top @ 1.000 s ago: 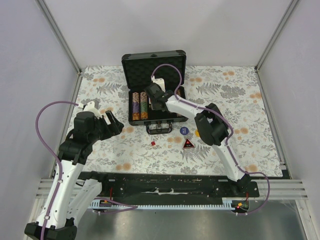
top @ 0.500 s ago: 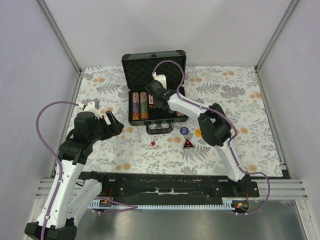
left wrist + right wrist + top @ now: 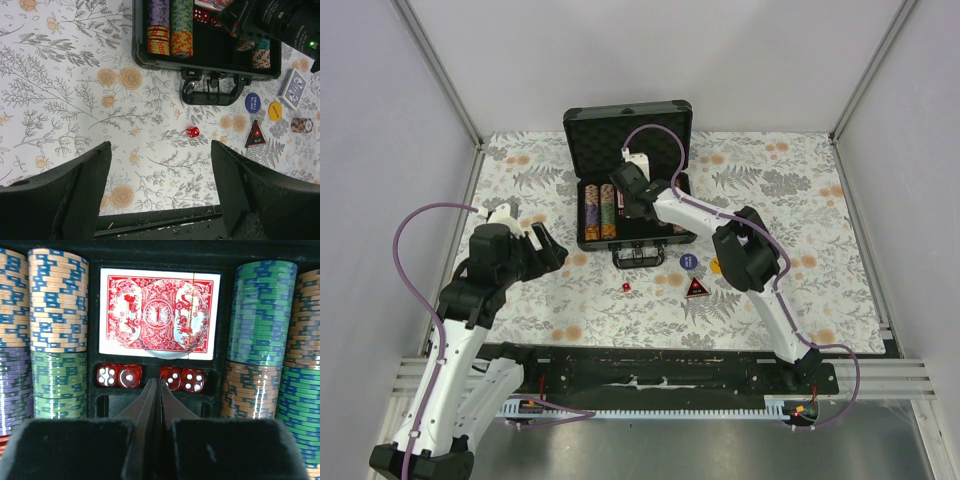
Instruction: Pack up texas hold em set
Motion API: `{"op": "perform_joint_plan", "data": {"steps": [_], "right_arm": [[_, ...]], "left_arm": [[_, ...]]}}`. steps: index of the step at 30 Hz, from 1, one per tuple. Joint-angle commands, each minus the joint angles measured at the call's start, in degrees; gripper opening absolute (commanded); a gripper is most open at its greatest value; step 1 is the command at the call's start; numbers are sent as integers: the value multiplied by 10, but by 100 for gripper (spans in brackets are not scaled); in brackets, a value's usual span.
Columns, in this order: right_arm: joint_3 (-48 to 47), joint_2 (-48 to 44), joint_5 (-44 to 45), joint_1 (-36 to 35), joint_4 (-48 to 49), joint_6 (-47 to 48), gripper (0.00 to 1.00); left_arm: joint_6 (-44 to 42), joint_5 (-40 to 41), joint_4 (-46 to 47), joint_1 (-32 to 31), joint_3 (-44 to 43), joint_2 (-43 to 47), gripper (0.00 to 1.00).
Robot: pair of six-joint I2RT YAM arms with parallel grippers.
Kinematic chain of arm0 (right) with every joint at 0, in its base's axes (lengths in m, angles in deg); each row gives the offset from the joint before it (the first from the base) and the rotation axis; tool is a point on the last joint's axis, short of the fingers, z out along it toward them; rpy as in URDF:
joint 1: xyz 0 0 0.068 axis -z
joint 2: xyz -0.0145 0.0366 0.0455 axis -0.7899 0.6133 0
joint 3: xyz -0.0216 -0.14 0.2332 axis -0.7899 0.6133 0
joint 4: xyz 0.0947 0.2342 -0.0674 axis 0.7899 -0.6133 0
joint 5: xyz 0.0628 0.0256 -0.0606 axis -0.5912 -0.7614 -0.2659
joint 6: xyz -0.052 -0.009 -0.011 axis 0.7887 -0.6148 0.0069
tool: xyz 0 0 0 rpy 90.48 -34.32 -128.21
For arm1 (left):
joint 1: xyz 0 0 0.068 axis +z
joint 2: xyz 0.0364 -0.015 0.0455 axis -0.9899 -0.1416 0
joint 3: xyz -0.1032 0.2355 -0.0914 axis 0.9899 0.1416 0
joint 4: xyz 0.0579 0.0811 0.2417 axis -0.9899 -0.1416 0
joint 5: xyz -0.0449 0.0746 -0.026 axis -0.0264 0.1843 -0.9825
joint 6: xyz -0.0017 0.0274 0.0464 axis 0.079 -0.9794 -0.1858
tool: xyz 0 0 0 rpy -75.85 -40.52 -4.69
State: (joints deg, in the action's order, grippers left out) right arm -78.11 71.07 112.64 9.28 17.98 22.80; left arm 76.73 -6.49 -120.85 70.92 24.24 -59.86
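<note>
The dark grey briefcase point(image 3: 578, 215) lies open at the table's back, its foam tray holding rows of multicoloured chips point(image 3: 57, 300). A red card deck point(image 3: 159, 314) lies in the middle slot, with red dice point(image 3: 118, 375) in the slot below it. My right gripper point(image 3: 155, 383) is shut and empty, its tips at the gap between the dice; it also shows in the top view point(image 3: 632, 203). My left gripper point(image 3: 161, 150) is open and empty, above the table left of the case. A loose red die point(image 3: 192, 131) lies in front of the case handle point(image 3: 210, 92).
On the cloth right of the handle lie a blue round button point(image 3: 252, 102), a yellow button point(image 3: 275, 111), a black triangular marker point(image 3: 256, 135), a blue card deck point(image 3: 294, 87) and a short roll of chips point(image 3: 301, 125). The case lid point(image 3: 628, 135) stands upright behind.
My right gripper has shifted slightly toward the back of the case tray. The left arm has not moved.
</note>
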Motion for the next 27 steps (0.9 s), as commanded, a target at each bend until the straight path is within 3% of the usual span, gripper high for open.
{"op": "perform_joint_plan", "data": {"steps": [1,16,27], "right_arm": [[-24,18,-2,-1,9,0,2],[-30,31,63,-1,-15,-23,3],[-51,22,-17,-1,-16,-14,12]], "left_arm": [[-10,10,12,3,0,2,86],[-12,12,6,3,0,5,86],[-11,16,-2,3,-2,8,86]]}}
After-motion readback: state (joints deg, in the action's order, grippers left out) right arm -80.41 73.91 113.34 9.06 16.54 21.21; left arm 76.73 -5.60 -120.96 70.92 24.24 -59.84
